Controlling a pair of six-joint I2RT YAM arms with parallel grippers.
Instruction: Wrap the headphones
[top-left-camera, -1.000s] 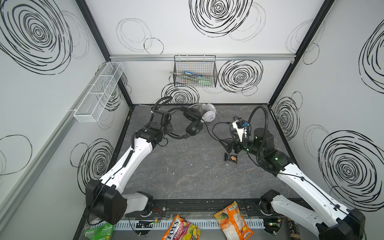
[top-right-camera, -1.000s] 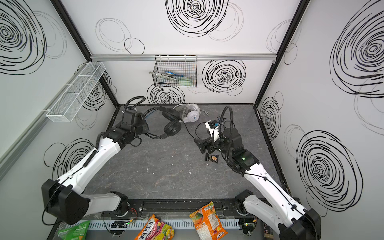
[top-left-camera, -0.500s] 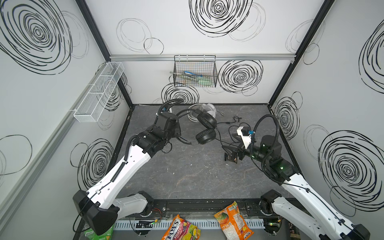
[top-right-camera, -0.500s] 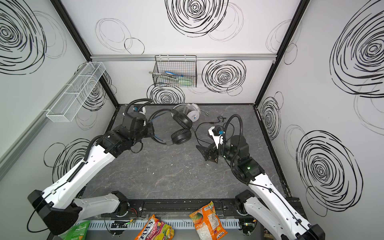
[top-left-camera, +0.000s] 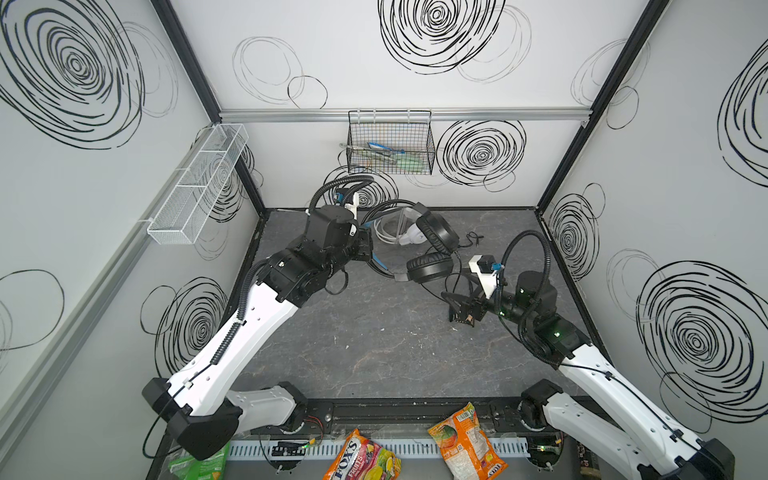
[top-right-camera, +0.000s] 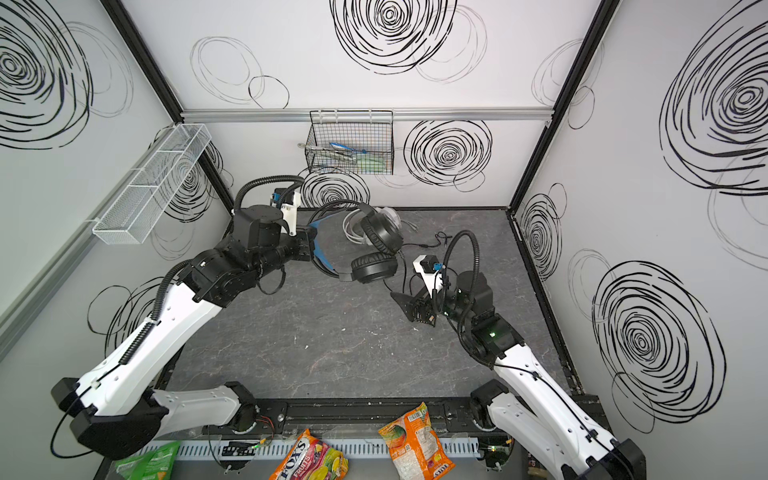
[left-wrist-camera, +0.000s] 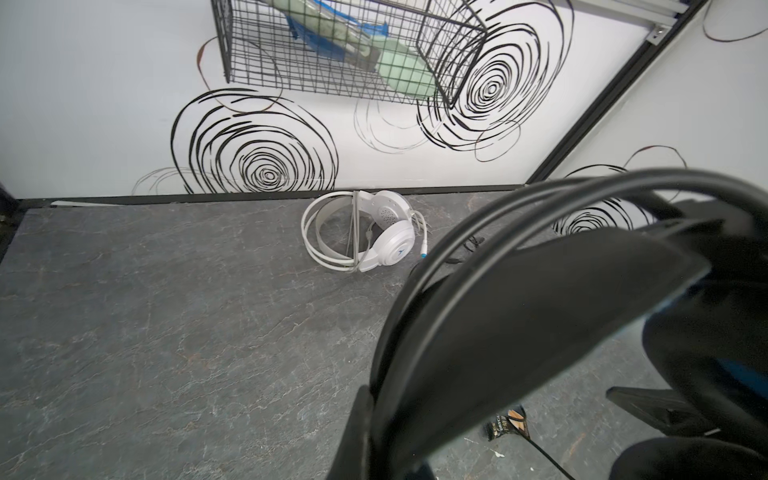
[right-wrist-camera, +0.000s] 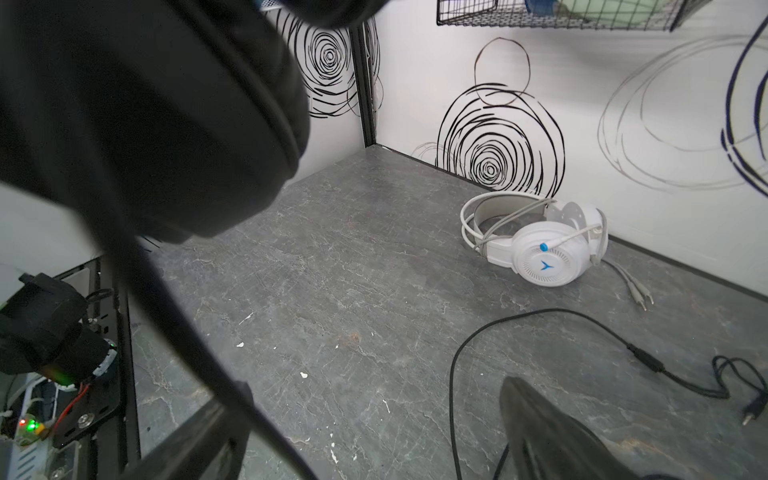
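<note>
My left gripper (top-left-camera: 368, 249) (top-right-camera: 309, 246) is shut on the blue-lined headband of the black headphones (top-left-camera: 432, 253) (top-right-camera: 374, 249) and holds them above the floor, the earcups hanging toward the right arm. That headband (left-wrist-camera: 519, 316) covers the lower right of the left wrist view. The white headphones (top-left-camera: 401, 235) (left-wrist-camera: 374, 232) (right-wrist-camera: 540, 249) lie by the back wall with their cable coiled around them. Below and to the right of the black earcups my right gripper (top-left-camera: 455, 307) (top-right-camera: 409, 309) (right-wrist-camera: 374, 449) stands open. The black cable (right-wrist-camera: 540, 316) hangs past one finger (right-wrist-camera: 199, 436) and trails on the floor.
A small dark wrapper (left-wrist-camera: 507, 424) lies on the floor under the right gripper. A black wire basket (top-left-camera: 390, 145) hangs on the back wall and a white mesh shelf (top-left-camera: 199, 183) on the left wall. Snack bags (top-left-camera: 465, 444) lie along the front rail.
My left arm has lifted the black headphones and shifted them slightly rightward, and the earcups hang up and to the left of the right gripper. The right gripper drew back slightly toward the front and stays open.
</note>
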